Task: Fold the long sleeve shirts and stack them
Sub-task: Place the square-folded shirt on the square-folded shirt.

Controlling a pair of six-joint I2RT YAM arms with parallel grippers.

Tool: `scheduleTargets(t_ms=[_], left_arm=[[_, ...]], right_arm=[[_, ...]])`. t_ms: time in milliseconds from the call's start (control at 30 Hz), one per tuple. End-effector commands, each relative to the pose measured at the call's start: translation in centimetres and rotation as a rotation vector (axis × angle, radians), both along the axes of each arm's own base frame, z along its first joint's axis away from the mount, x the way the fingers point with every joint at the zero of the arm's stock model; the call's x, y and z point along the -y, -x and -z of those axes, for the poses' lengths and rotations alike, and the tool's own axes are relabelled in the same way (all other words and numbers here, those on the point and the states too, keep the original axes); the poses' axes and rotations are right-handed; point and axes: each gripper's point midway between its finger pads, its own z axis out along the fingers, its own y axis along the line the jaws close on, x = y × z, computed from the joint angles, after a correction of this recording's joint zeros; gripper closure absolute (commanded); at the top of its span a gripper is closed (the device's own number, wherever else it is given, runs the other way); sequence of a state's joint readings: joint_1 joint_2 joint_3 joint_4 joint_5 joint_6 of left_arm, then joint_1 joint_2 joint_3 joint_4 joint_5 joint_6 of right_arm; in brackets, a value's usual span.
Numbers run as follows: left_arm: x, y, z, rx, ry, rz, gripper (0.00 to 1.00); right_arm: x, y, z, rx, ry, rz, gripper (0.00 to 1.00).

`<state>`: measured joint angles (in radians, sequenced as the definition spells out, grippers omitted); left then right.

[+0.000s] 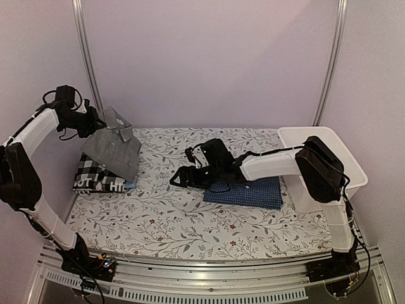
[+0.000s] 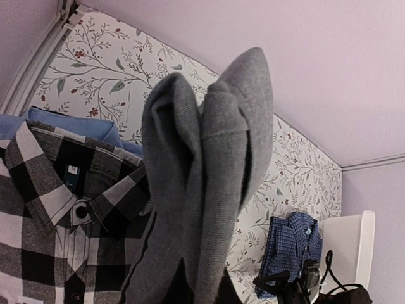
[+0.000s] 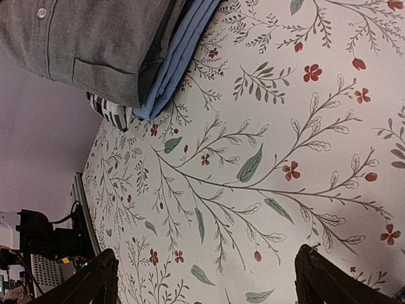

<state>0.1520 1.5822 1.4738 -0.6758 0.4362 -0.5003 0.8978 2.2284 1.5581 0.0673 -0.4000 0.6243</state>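
The near part of the desk (image 1: 164, 221) is bare, so there is lots of room to move there. A bit further in lies the dark blue check shirt (image 1: 250, 192), folded flat, right of the middle. The right claw (image 3: 205, 278) hangs just left of it, fingers wide apart, holding nothing.

Further back on the left is the pile. It has a black and white check shirt (image 1: 95, 176) and a light blue shirt (image 3: 180, 57), with the grey shirt (image 1: 114, 149) on top. The left claw (image 1: 93, 122) is clenched on the grey shirt's collar end, which bunches up.

The cloth is soft, light and floppy, so it will sag and may slide out of its fold. A thick folded edge looks like the best place to grab. The pile sits close to the desk's left edge, and the white basket (image 1: 329, 136) fills the far right corner.
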Motion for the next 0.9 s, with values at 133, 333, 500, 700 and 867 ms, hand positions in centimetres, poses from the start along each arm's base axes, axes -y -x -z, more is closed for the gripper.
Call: scheduleTargets(t_ms=[133, 333, 500, 700, 867], left_arm=[[-3.9, 1.3, -1.1, -0.01, 0.014, -0.02, 1.0], [-8.7, 1.9, 3.8, -0.121, -0.027, -0.105, 0.97], [-11.6, 2.2, 9.6, -0.274, -0.106, -0.171, 0.79], [-15.6, 2.6, 11.5, -0.355, -0.282, -0.315, 0.38], [-16.6, 2.4, 12.0, -0.374, -0.383, -0.38, 0.22]], right_arm=[[0.3, 0.4, -2.3, 0.037, -0.013, -0.003, 0.05], [0.4, 0.5, -2.0, 0.032, -0.009, -0.005, 0.05], [0.4, 0.6, -1.8, 0.026, -0.007, -0.008, 0.05], [0.7, 0.8, -1.8, 0.03, 0.001, -0.008, 0.05], [0.7, 0.8, -1.7, 0.029, 0.001, -0.011, 0.05]])
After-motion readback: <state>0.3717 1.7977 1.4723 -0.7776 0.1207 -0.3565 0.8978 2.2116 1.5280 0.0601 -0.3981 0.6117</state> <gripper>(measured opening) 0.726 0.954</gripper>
